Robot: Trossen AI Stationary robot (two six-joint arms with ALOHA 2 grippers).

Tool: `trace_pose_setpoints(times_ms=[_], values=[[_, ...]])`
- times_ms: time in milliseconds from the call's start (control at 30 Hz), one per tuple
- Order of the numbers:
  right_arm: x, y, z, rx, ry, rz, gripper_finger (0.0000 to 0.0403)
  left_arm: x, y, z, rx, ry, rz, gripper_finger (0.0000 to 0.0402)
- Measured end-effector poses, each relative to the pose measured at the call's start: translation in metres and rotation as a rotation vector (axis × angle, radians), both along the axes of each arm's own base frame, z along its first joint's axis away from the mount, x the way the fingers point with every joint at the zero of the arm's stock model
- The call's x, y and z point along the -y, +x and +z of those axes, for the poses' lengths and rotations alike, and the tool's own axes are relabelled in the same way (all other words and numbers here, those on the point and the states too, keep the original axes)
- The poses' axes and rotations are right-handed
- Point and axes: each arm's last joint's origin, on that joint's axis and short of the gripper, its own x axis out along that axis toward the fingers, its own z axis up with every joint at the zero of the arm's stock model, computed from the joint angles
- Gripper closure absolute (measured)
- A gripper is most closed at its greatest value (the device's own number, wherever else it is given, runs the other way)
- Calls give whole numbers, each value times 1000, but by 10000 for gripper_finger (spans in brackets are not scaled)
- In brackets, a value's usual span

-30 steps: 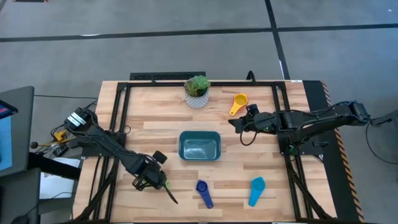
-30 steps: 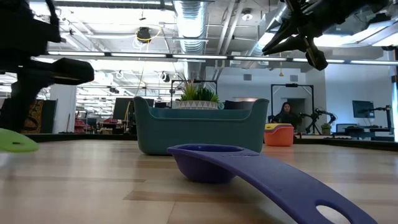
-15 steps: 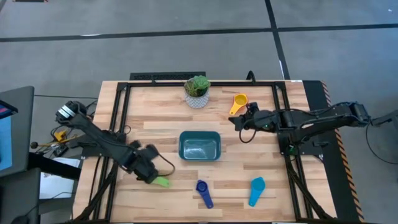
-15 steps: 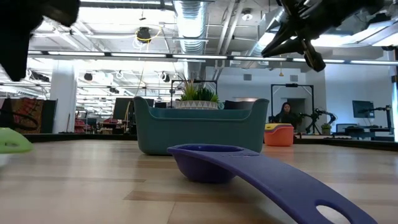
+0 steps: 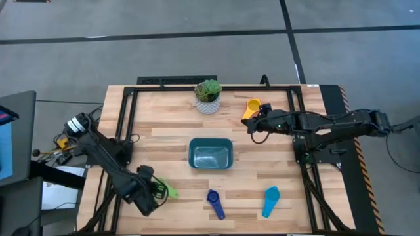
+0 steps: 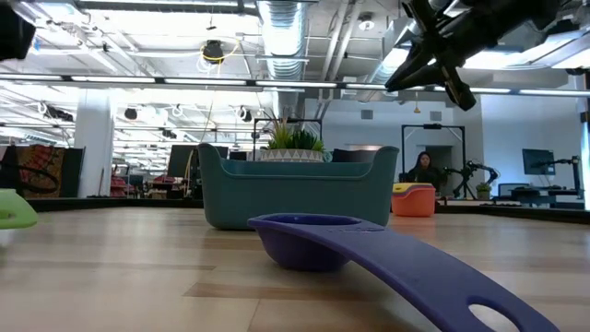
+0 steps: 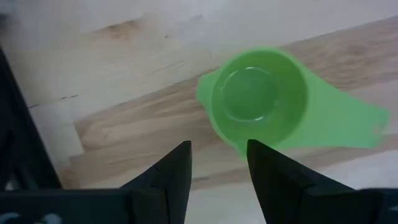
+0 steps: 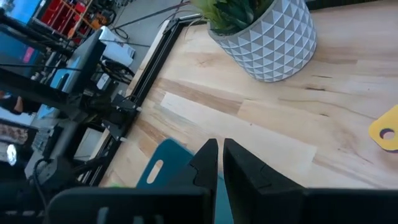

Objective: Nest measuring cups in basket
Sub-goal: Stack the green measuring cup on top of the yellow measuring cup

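Green measuring cup [image 7: 260,99], upright on the counter [image 5: 170,141] at seven o'clock from the empty basket [image 5: 210,154]: left gripper [image 7: 217,163] released just beside it, should straddle the bowl wall squarely before clamping; right gripper [image 5: 251,125] clenched, empty, hovering near the yellow cup [image 5: 251,107].

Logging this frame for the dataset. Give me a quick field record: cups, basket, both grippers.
basket: teal tub, mid-table, no cup visible inside
green cup: on the wood, front left, just ahead of the left gripper
dark blue cup: front centre
light blue cup: front right
yellow cup: back, beside the right gripper
plant pot: back centre
left gripper: open, holding nothing
right gripper: fingers nearly together, holding nothing
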Motion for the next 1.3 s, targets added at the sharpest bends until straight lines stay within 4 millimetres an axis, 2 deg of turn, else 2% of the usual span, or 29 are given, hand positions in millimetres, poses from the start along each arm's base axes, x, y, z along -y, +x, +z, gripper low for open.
trace_pose_setpoints(times_ms=[200,467,633,800,1000,1167,1300], values=[[1,0,0,-7,-4,19,351,4,2,-18,-58,69,-16,257],[1,0,0,-14,-12,47,351,-4,-2,-36,-70,76,-1,277],[-2,1,0,-13,-1,79,351,-6,0,-38,-67,79,-94,317],[-7,1,0,-13,0,104,351,-12,6,-34,-53,105,-202,387],[-12,1,0,-10,1,126,351,-29,14,-12,40,143,-322,398],[-17,-4,7,31,1,156,351,-49,27,30,185,256,-520,399],[-20,-14,17,76,-7,173,351,-82,49,62,224,381,-648,400]])
